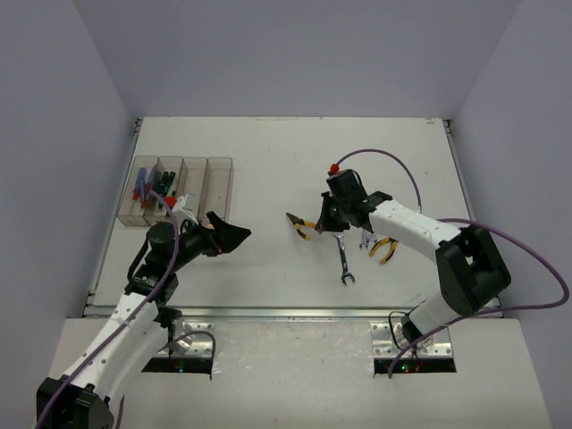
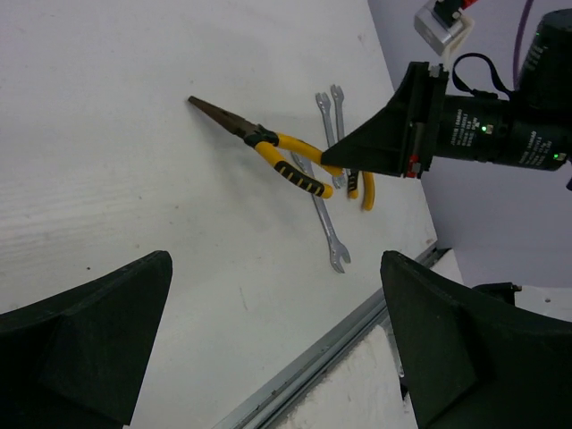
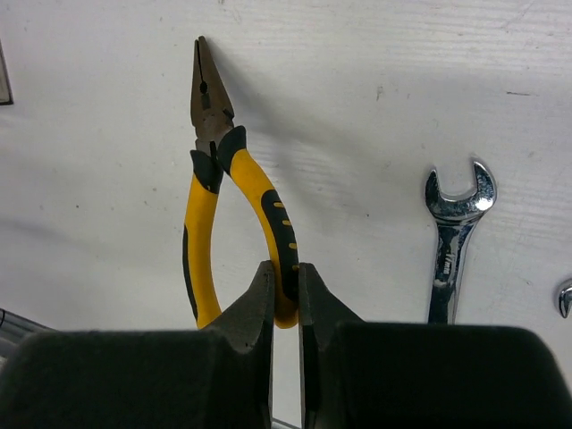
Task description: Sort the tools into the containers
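Note:
My right gripper (image 1: 323, 223) is shut on one handle of the yellow-and-black pliers (image 1: 302, 227) at mid table. In the right wrist view its fingers (image 3: 268, 295) pinch that handle and the pliers (image 3: 223, 197) point away. A second pair of pliers (image 1: 384, 248) and silver wrenches (image 1: 345, 261) lie just right of it. My left gripper (image 1: 234, 237) is open and empty, right of the clear bins (image 1: 219, 161). The two left bins hold the blue/red screwdriver (image 1: 141, 186) and the black/green screwdriver (image 1: 164, 189). The left wrist view shows the pliers (image 2: 277, 156) and a wrench (image 2: 326, 228).
The table's front metal rail (image 1: 286, 313) runs below both grippers. A wrench (image 3: 451, 241) lies right of the held pliers in the right wrist view. Grey walls enclose the table on three sides.

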